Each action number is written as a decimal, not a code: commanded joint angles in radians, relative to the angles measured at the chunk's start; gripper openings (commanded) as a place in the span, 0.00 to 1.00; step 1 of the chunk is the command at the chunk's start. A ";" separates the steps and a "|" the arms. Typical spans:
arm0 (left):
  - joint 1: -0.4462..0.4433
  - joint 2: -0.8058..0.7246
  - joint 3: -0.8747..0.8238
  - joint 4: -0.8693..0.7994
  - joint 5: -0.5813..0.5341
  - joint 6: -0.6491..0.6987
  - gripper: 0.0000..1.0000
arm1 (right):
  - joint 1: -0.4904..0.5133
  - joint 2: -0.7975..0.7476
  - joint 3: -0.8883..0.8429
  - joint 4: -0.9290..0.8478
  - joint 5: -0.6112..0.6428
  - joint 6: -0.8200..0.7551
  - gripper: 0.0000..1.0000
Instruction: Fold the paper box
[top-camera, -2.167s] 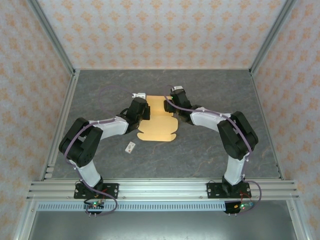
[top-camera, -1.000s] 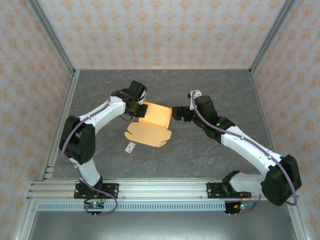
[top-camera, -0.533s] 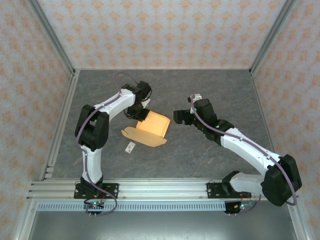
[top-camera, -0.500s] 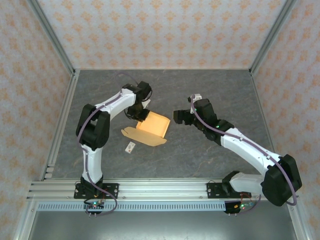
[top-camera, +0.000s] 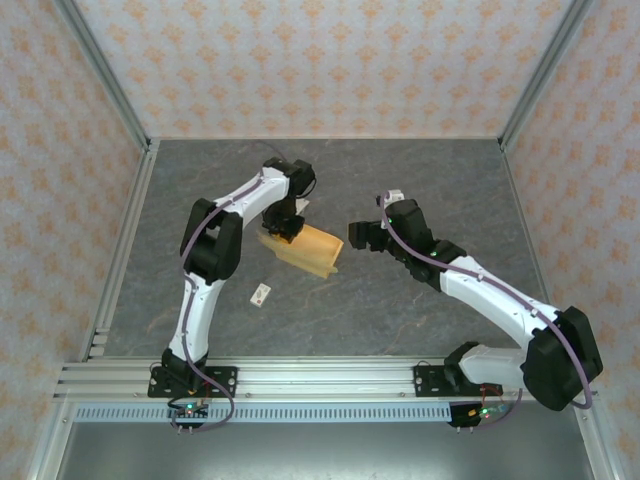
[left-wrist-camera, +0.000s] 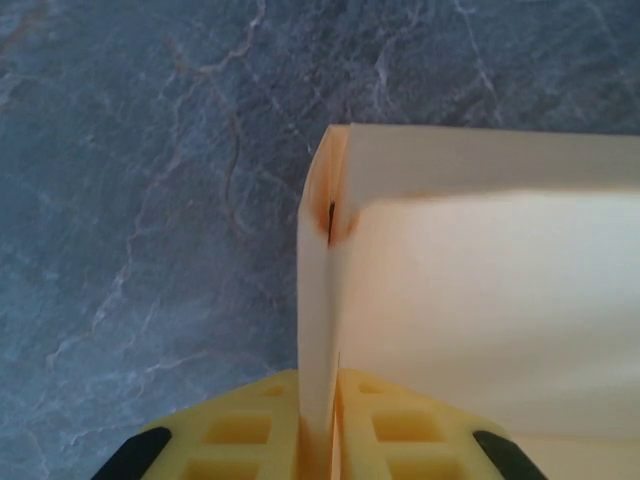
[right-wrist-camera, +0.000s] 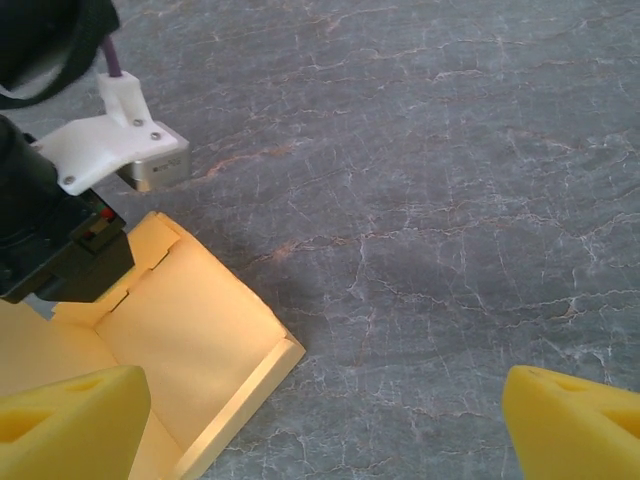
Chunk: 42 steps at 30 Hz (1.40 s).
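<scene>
While left end effector (left-wrist-camera: 320, 432) pinches the paper box (left-wrist-camera: 480, 300) — thin, smooth tan card — right end effector (right-wrist-camera: 320, 415) gapes, empty.

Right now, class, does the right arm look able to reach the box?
Probably yes. The open right gripper sits just beside the box, with bare table between them. The left gripper pinches a wall at the box's opposite end, out of the way.

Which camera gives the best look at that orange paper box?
Top external: the whole paper box shows at once. Left wrist gives one corner close up; right wrist, part of its open inside.
</scene>
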<state>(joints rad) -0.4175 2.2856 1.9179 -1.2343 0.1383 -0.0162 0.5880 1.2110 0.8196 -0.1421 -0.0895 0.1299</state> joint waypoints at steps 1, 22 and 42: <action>-0.007 0.042 0.051 -0.069 -0.027 0.016 0.16 | -0.003 0.002 -0.018 0.006 0.036 -0.016 0.91; -0.046 0.172 0.164 -0.065 -0.132 0.078 0.01 | -0.004 0.006 -0.004 -0.026 0.036 -0.003 0.91; -0.130 0.311 0.594 -0.150 -0.072 0.459 0.38 | -0.054 -0.053 0.002 -0.247 0.025 0.097 0.91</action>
<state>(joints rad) -0.5556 2.6148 2.4847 -1.3506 0.0483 0.3965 0.5358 1.1908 0.8173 -0.3450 -0.0750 0.2035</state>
